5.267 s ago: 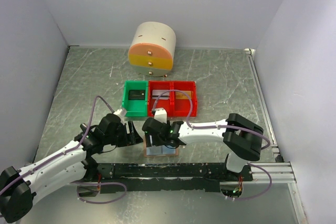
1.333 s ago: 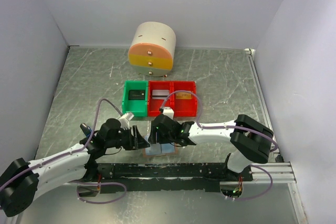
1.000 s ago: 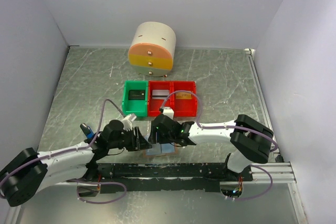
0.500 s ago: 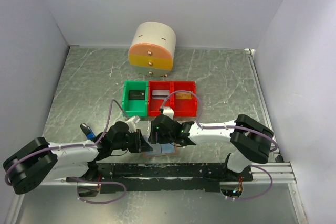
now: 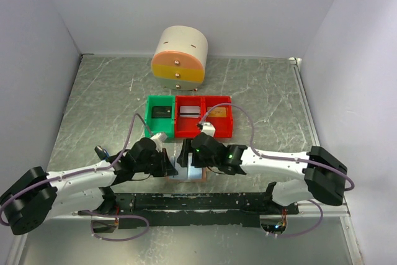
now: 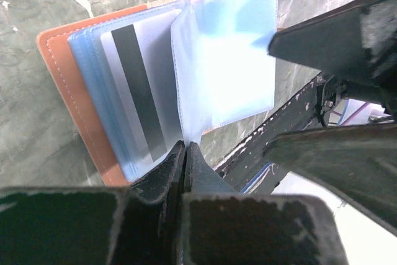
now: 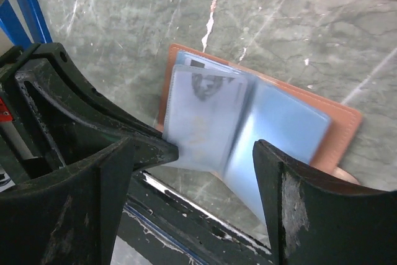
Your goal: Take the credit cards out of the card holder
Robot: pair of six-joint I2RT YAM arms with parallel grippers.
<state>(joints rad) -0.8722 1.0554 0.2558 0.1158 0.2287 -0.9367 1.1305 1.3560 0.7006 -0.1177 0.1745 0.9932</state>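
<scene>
The tan card holder [image 5: 200, 177] [image 6: 61, 89] [image 7: 343, 120] lies open near the table's front edge, between the two arms. One of its clear blue sleeves stands up from the stack. A credit card [image 6: 137, 89] with a black stripe shows in the sleeve lying under it. My left gripper [image 5: 173, 167] [image 6: 185, 147] is shut, pinching the lower edge of the raised sleeve [image 6: 226, 60]. My right gripper [image 5: 190, 155] [image 7: 195, 148] hovers open just above the holder, nothing between its fingers [image 6: 338, 46]. In the right wrist view the raised sleeve [image 7: 201, 122] carries another pale card.
A green bin [image 5: 151, 118] and two joined red bins [image 5: 205, 130] stand just behind the holder, each with small items inside. A round cream-and-orange drawer unit [image 5: 180, 58] sits farther back. A small blue-and-black stick [image 5: 102, 153] lies left. The black base rail [image 5: 192, 202] runs just in front of the holder's near edge.
My left gripper moved right to the holder and shut on a sleeve edge. My right gripper opened wider and its arm shifted right; the sleeve now stands up.
</scene>
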